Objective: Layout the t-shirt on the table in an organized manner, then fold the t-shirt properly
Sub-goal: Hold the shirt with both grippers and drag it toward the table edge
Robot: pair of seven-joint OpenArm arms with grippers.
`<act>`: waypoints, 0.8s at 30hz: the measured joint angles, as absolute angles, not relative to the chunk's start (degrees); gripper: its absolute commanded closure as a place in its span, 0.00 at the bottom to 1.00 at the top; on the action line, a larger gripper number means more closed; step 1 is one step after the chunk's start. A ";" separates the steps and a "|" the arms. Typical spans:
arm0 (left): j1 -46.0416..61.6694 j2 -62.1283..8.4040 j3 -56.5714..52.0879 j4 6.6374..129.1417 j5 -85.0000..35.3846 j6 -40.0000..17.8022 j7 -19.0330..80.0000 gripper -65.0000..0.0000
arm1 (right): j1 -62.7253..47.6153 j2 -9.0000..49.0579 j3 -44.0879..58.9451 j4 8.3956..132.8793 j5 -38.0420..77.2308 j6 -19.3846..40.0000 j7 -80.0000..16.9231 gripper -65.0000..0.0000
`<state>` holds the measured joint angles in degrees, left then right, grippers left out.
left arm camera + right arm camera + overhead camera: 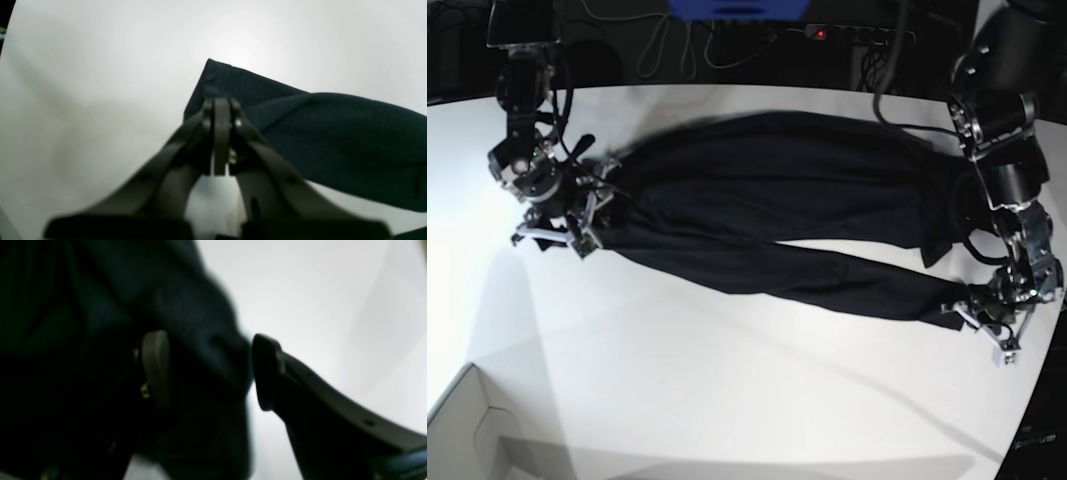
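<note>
The black t-shirt (767, 215) lies stretched lengthwise across the white table (727, 380), bunched into long folds. My left gripper (969, 312) is at the shirt's near right end; in the left wrist view it (222, 105) is shut on a corner of the shirt (333, 140). My right gripper (592, 208) is at the shirt's left end. In the blurred right wrist view its fingers (155, 368) stand partly apart with a thick bunch of the shirt (206, 373) filling the gap, over the table (317, 290).
A white box (467, 430) stands at the near left corner of the table. Cables and a power strip (857, 35) lie behind the far edge. The table's right edge runs close to my left arm (1002, 170).
</note>
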<state>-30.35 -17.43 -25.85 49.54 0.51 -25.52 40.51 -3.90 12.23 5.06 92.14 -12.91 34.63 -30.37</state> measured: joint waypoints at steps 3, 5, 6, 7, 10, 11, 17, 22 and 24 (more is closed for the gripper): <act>-30.35 -17.45 -25.85 49.54 0.43 -25.50 40.49 1.00 | -2.81 12.23 5.06 92.18 -12.84 34.65 -30.28 0.71; -30.33 -17.37 -25.85 49.54 0.40 -25.52 40.51 1.00 | -1.72 12.19 5.06 91.92 -12.91 34.68 -30.63 0.91; -30.35 -17.08 -25.96 49.54 0.40 -25.50 40.38 1.00 | -0.99 12.21 5.08 91.90 -13.04 34.68 -30.61 1.00; -30.35 -16.71 -26.13 49.54 0.56 -25.50 39.70 1.00 | -0.05 12.21 5.08 91.90 -13.06 34.65 -30.55 1.00; -30.46 -15.38 -26.00 49.54 0.54 -25.52 36.91 1.00 | 2.31 12.21 5.08 91.92 -12.91 34.61 -30.33 1.00; -30.55 -14.98 -26.04 49.54 0.47 -25.50 36.56 1.00 | 2.72 12.23 5.08 91.92 -12.86 34.65 -30.33 1.00; -35.18 -13.45 -26.04 49.50 0.32 -25.50 35.75 1.00 | 8.75 12.08 7.53 91.85 -12.36 34.72 -30.81 1.00; -39.03 -13.63 -26.06 49.36 0.38 -25.06 35.35 1.00 | 13.91 12.23 11.84 90.02 -13.08 34.68 -30.87 1.00; -40.53 -13.58 -26.04 48.77 0.60 -25.06 35.79 1.00 | 16.29 12.21 12.45 86.72 -12.84 34.70 -30.81 1.00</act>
